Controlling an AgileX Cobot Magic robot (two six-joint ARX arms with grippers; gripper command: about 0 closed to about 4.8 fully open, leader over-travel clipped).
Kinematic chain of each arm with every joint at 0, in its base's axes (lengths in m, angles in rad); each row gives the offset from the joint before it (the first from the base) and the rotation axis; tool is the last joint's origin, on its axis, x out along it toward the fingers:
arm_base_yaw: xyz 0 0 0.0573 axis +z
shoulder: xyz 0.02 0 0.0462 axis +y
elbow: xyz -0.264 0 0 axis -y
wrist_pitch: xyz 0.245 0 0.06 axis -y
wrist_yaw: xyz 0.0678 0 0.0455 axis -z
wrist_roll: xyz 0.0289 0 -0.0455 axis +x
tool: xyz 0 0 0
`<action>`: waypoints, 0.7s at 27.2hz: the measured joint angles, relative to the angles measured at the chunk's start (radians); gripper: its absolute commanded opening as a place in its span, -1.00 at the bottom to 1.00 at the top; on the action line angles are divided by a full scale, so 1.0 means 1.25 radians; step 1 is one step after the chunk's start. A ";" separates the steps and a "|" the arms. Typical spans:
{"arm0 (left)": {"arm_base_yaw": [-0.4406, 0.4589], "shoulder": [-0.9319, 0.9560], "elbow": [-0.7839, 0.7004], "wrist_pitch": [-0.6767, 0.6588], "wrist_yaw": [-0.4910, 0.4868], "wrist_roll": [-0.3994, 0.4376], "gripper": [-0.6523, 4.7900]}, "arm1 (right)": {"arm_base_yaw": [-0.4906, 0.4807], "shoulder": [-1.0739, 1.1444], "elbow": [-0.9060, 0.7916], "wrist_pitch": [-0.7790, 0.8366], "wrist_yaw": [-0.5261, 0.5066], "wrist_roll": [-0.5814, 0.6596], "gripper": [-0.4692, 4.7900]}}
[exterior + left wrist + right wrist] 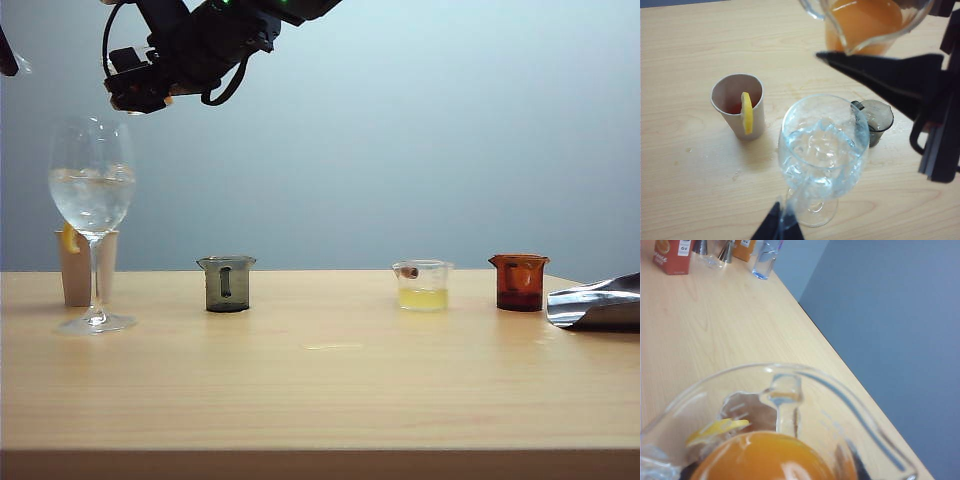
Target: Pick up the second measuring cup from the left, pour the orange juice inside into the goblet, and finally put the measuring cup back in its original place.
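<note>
Exterior view: I see the right gripper [135, 95] high up over the goblet [92, 205], far on the left side of the table [330, 400].
Cup: in the left wrist view the cup [867, 25] is up in the air above the goblet [822, 150], about level, with its lip over the bowl.
Juice: the orange juice [865, 20] is in the cup. I see it in the right wrist view too [765, 457].
Right gripper: its dark fingers [890, 75] are clamped on the cup.
Left gripper: I see only a dark tip [775, 227] by the goblet's foot. It is together.
Goblet: it stands up on the table with ice in it.
Other things: a paper cup [85, 265] with a lemon slice [747, 112] stands just behind the goblet. A grey cup [227, 283], a yellow cup [423, 285] and a brown cup [520, 282] stand in a row.
</note>
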 measured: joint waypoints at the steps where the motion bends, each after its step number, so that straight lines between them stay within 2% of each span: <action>1: 0.000 0.000 0.000 0.000 0.000 0.000 -0.78 | 0.002 0.000 -0.001 0.000 0.001 -0.013 -0.07; 19: 0.000 0.000 0.000 0.000 0.000 0.000 -0.78 | 0.005 0.000 0.000 0.010 0.000 -0.167 -0.07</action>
